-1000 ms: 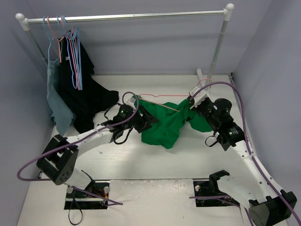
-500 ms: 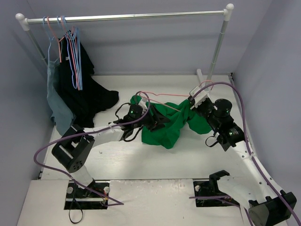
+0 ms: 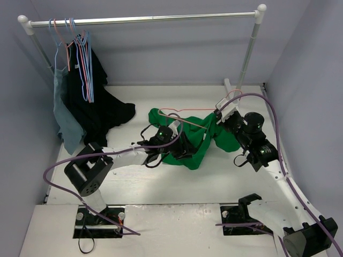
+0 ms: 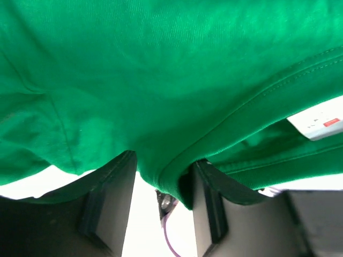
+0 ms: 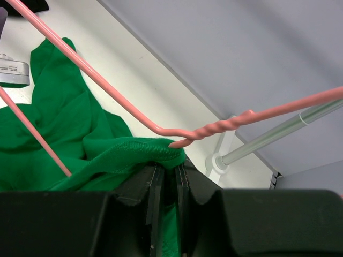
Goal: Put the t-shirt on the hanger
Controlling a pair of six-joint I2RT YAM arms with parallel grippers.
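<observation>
My right gripper [image 5: 167, 163], nearly shut, pinches the t-shirt [image 3: 198, 140] by the hanger [image 5: 214, 127] neck at its 2 o'clock, my left gripper [image 4: 162, 160] is closing on a fold of it; dressing looks barely begun.

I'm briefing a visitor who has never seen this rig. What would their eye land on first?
The bright green t-shirt, bunched at centre, with the pink hanger lying across its far side. Next, the left gripper closing on a fold of it and the right gripper clamped on cloth beside the hanger's twisted neck. Then the black garment hanging at the left end of the rail.
</observation>
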